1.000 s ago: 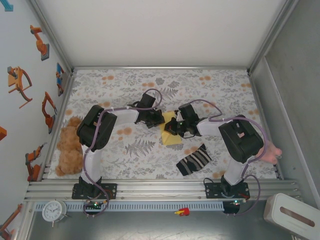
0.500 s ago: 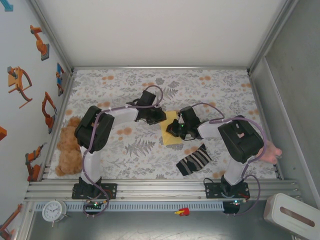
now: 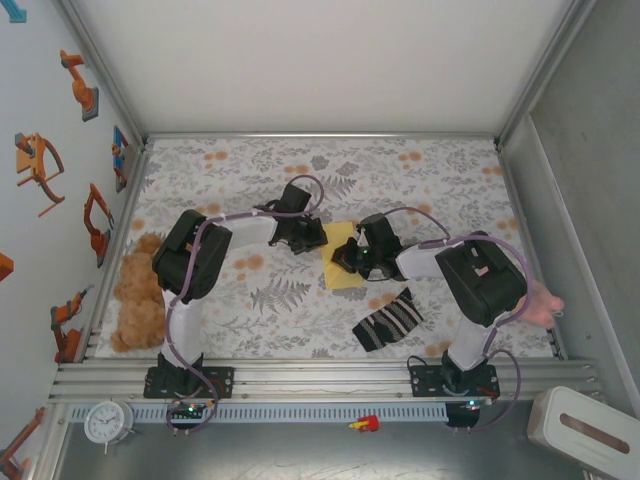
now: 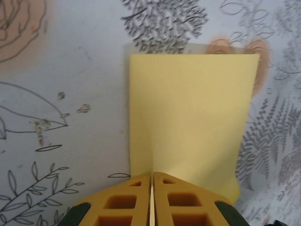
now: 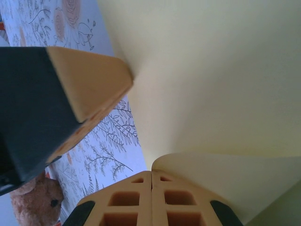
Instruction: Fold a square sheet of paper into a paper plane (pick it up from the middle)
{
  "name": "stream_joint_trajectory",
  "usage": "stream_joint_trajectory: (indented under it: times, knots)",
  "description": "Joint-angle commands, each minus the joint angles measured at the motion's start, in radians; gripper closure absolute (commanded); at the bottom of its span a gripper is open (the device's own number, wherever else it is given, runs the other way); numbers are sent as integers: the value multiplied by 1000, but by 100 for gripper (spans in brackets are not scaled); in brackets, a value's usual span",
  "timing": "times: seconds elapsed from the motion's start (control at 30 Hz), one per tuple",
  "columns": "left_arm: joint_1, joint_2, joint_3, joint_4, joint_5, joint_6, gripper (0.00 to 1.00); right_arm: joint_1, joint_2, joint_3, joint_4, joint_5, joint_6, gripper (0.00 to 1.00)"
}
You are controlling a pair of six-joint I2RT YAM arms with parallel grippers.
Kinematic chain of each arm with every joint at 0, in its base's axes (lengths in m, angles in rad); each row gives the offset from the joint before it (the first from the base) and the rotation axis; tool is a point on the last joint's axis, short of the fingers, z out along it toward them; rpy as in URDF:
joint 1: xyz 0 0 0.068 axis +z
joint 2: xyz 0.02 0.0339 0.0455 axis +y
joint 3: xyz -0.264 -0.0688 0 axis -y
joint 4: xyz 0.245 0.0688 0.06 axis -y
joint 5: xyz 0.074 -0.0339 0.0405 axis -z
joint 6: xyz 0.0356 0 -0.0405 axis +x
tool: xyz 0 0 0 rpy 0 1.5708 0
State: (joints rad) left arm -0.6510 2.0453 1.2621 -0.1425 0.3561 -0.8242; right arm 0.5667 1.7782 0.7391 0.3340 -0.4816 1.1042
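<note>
The square sheet of paper [image 3: 347, 275] lies pale yellow on the patterned table between the two arms, folded into a narrower rectangle [image 4: 188, 108]. My left gripper [image 3: 318, 240] is at its far-left edge, and its jaws [image 4: 152, 175] are slightly open. My right gripper [image 3: 343, 262] is over the sheet's left part with its jaws [image 5: 151, 173] shut tight. A flap of the paper [image 5: 225, 174] curls up from its tips over the right finger. One left fingertip [image 5: 89, 89] shows close by in the right wrist view.
A black-and-white striped sock [image 3: 390, 320] lies just in front of the paper on the right. A teddy bear [image 3: 138, 295] sits at the table's left edge, and a pink soft toy [image 3: 545, 303] at the right edge. Walls enclose the table.
The left gripper drew back a little from the paper's corner, then returned to its edge. The right gripper slid slightly leftward over the sheet.
</note>
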Motion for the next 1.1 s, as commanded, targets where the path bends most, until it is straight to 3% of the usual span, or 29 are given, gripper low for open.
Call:
stream_joint_trajectory:
  times: [0.0,1.07]
  knots:
    - [0,21,5,-40,-6,-20,89,5,-5,-17,43,1,17,100]
    - [-2,26,-3,-45,-1,-33,90,5,47,-23,103,-9,45,100]
